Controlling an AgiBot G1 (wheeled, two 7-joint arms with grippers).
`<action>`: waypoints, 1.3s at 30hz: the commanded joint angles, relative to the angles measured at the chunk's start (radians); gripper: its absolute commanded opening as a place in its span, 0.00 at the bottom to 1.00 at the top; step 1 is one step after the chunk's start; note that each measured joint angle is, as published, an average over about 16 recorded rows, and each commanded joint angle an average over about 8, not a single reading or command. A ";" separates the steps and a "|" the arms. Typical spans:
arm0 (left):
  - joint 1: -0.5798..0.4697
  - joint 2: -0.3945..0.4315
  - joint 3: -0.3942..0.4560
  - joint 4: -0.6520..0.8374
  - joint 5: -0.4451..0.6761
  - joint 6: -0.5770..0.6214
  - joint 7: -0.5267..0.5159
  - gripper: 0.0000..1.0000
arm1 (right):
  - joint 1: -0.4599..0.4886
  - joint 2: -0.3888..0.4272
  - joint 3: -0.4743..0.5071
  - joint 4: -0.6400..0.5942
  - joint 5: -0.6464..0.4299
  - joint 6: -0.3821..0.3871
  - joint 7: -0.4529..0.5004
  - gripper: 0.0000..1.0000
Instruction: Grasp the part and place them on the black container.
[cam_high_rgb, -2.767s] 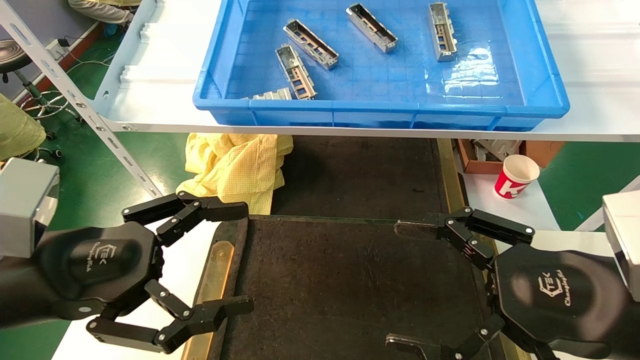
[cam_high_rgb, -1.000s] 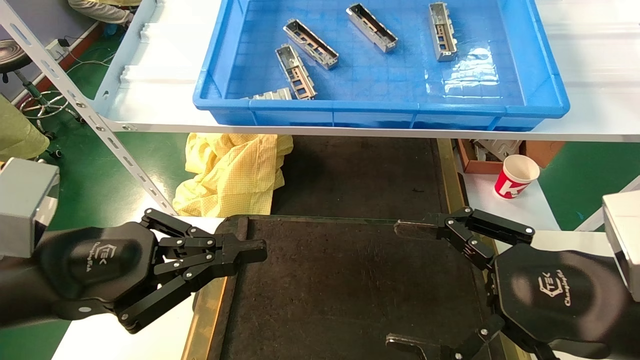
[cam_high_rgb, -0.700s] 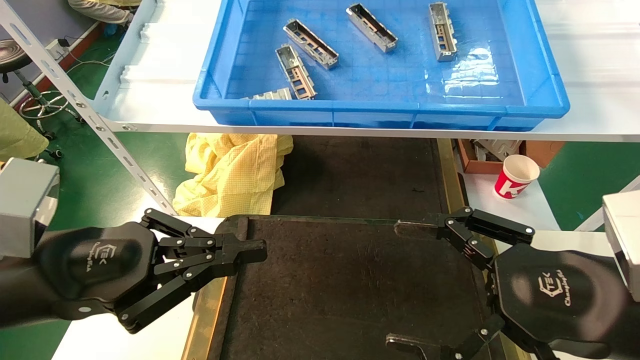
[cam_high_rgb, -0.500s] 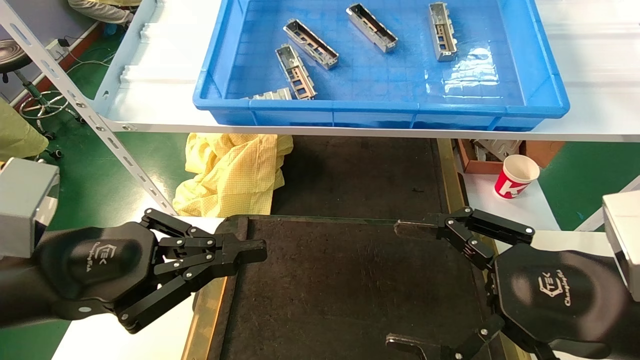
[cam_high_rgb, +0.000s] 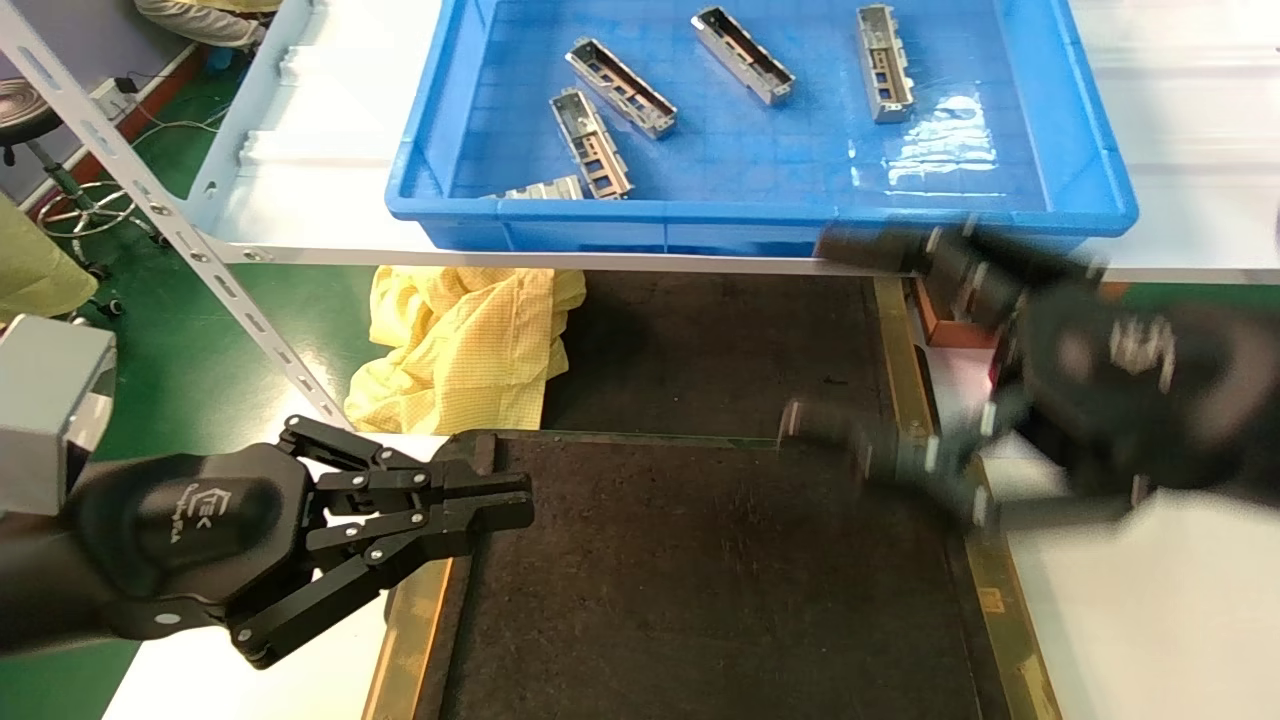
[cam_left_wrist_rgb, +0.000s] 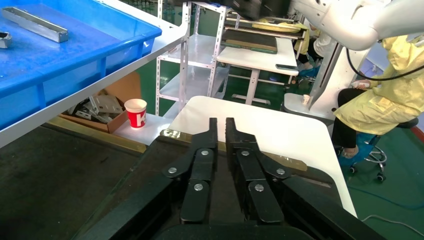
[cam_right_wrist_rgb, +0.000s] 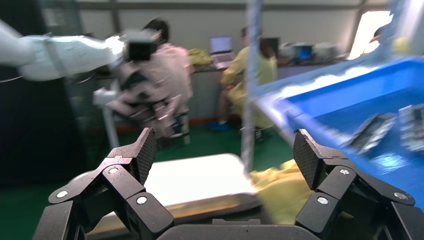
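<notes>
Several silvery parts lie in the blue bin (cam_high_rgb: 1000, 120) on the white shelf, among them one (cam_high_rgb: 620, 88) at the left, one (cam_high_rgb: 743, 55) in the middle and one (cam_high_rgb: 883, 62) at the right. The black container (cam_high_rgb: 700, 600), with brass strips (cam_high_rgb: 410, 620), lies below and holds no part. My right gripper (cam_high_rgb: 812, 330) is open and empty, blurred, in the air in front of the bin's near wall; it also shows in the right wrist view (cam_right_wrist_rgb: 225, 150). My left gripper (cam_high_rgb: 515, 505) is shut and empty at the container's left edge, also in the left wrist view (cam_left_wrist_rgb: 220, 122).
A yellow cloth (cam_high_rgb: 470, 335) lies under the shelf at the left. A slanted metal strut (cam_high_rgb: 180, 240) stands at the left. A red and white paper cup (cam_left_wrist_rgb: 135, 112) and a cardboard box (cam_left_wrist_rgb: 97, 105) sit right of the container. People work in the background.
My left gripper closed from open and has since stayed still. My right gripper has just risen and moved forward toward the blue bin, still open.
</notes>
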 joint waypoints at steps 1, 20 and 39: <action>0.000 0.000 0.000 0.000 0.000 0.000 0.000 1.00 | 0.046 -0.018 -0.005 -0.031 -0.012 0.008 0.010 1.00; 0.000 0.000 0.000 0.000 0.000 0.000 0.000 1.00 | 0.585 -0.363 -0.209 -0.692 -0.475 0.238 -0.176 1.00; 0.000 0.000 0.000 0.000 0.000 0.000 0.000 1.00 | 0.713 -0.622 -0.261 -1.065 -0.595 0.589 -0.371 0.57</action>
